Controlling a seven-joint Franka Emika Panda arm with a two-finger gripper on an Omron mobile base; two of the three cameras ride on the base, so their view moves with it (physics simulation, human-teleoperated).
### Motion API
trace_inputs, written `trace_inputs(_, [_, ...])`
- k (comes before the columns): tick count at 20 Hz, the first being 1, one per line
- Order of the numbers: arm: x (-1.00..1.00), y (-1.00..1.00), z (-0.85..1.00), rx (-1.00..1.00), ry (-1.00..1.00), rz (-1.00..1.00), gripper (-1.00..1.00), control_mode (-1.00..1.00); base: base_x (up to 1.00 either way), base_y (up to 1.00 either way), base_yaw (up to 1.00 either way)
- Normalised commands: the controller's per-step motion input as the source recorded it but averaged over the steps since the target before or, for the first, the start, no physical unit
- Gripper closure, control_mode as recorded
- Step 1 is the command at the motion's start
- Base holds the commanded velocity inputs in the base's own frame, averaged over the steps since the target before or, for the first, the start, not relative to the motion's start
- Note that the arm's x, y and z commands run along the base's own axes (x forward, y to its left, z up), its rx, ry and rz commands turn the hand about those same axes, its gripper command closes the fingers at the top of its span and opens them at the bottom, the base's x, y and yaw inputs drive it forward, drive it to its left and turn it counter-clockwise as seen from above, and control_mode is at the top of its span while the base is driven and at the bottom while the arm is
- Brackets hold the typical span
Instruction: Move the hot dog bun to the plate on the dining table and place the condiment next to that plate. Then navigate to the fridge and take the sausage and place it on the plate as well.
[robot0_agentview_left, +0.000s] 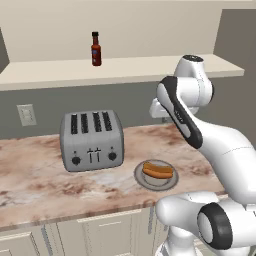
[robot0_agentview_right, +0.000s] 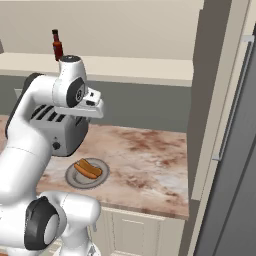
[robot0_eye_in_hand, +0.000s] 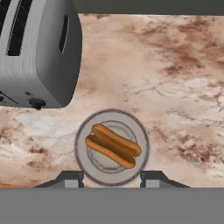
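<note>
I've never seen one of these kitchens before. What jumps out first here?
A silver four-slot toaster stands on the marbled counter, and right beside it a grey plate holds an orange-tan hot dog bun. On the pale shelf above stands a small dark red sauce bottle.

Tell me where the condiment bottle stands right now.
The condiment bottle stands upright on the cream shelf against the back wall, above and behind the toaster; in the right base view it shows at upper left, above the arm.

Both base views flank the plate (robot0_agentview_left: 156, 176); the hand view looks straight down on it.
</note>
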Motion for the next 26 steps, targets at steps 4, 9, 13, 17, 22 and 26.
trace_inputs(4, [-0.11, 0.04, -0.12, 0.0, 0.0, 0.0, -1.0, -1.0, 0.0, 0.0, 0.0])
trace_inputs(9, [-0.01, 0.03, -0.6, -0.07, -0.01, 0.19, -1.0, -1.0, 0.0, 0.0, 0.0])
trace_inputs(13, [0.0, 0.0, -0.72, -0.11, 0.0, 0.33, -1.0, -1.0, 0.0, 0.0, 0.0])
trace_inputs(17, [0.01, 0.0, -0.74, -0.1, 0.0, 0.29, -1.0, -1.0, 0.0, 0.0, 0.0])
trace_inputs(22, [0.0, 0.0, -0.68, -0.1, -0.02, 0.22, -1.0, -1.0, 0.0, 0.0, 0.0])
trace_inputs(26, [0.04, 0.02, -0.6, -0.03, 0.0, 0.18, -1.0, -1.0, 0.0, 0.0, 0.0])
